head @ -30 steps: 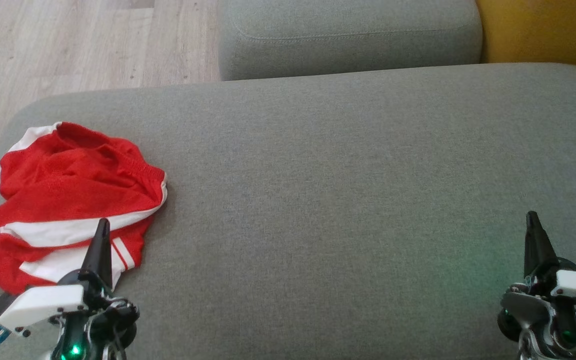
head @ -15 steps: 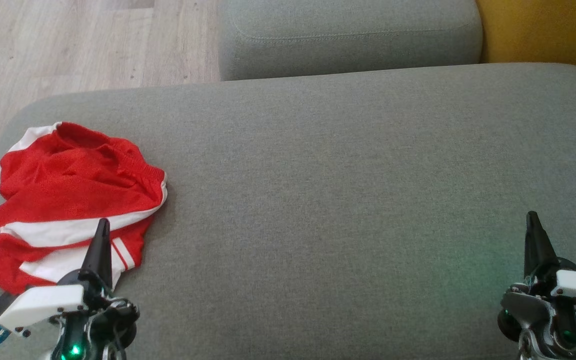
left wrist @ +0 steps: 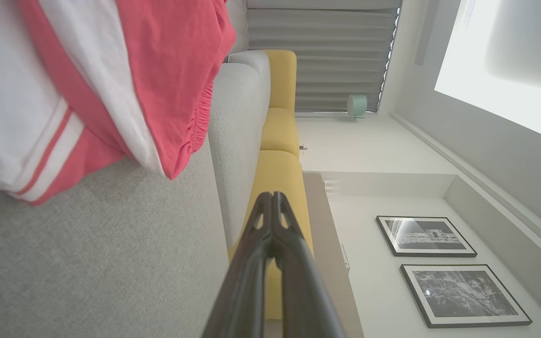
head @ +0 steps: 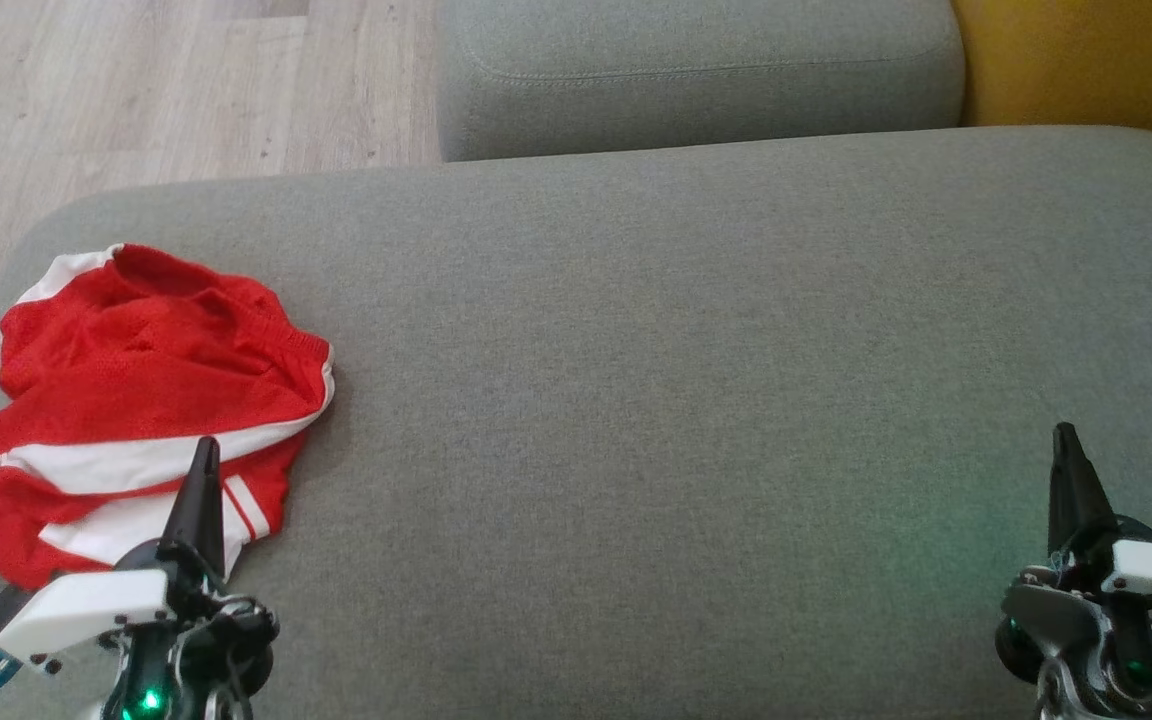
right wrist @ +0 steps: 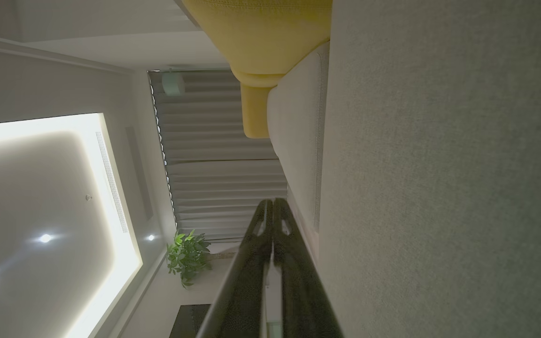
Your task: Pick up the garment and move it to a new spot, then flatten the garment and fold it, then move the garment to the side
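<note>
The garment (head: 141, 395), red shorts with white stripes, lies crumpled at the left end of the grey cushion (head: 686, 380). My left gripper (head: 204, 448) is at the lower left, shut with nothing in it, its tip over the garment's near edge. In the left wrist view the garment (left wrist: 101, 80) fills the upper left, apart from the shut left gripper (left wrist: 272, 196). My right gripper (head: 1064, 432) rests shut and empty at the lower right over bare cushion. Its closed fingers (right wrist: 270, 203) rise beside the grey fabric in the right wrist view.
A second grey cushion (head: 696, 75) sits behind the main one, with a yellow seat (head: 1086, 60) at the far right. Wooden floor (head: 136, 90) lies beyond the cushion's left and back edge. The cushion's middle and right are bare fabric.
</note>
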You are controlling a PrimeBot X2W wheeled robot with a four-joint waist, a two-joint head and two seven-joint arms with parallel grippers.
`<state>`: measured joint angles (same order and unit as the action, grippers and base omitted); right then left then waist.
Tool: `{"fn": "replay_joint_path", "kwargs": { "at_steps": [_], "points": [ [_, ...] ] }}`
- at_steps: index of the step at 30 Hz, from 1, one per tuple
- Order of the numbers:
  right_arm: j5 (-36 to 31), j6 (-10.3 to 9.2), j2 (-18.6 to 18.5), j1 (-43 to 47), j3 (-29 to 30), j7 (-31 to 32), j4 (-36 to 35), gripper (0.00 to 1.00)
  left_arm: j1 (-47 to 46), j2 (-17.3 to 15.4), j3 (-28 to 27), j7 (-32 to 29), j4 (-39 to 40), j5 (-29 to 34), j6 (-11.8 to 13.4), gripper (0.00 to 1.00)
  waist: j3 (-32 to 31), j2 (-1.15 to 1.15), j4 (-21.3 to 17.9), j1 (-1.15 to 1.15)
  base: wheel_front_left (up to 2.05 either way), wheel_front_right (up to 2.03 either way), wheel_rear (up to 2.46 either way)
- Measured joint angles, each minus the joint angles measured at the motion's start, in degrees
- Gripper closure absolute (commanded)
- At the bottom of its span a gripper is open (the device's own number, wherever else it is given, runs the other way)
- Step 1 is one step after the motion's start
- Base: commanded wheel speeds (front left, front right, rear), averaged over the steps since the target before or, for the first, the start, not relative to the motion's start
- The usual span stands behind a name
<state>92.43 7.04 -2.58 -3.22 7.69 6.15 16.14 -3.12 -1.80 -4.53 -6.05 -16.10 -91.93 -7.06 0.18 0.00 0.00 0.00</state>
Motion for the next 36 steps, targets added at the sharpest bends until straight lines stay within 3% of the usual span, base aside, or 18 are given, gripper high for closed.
{"fn": "replay_joint_path", "kwargs": {
  "at_steps": [36],
  "points": [
    [-0.01, 0.00, 0.01, 0.00, 0.02, 0.00, 0.00, 1.00, 0.00, 0.00, 0.00, 0.00, 0.00, 0.00, -0.01, 1.00, 0.00, 0.00, 0.00, 0.00, 0.00, 0.00, 0.00]
  ]
}}
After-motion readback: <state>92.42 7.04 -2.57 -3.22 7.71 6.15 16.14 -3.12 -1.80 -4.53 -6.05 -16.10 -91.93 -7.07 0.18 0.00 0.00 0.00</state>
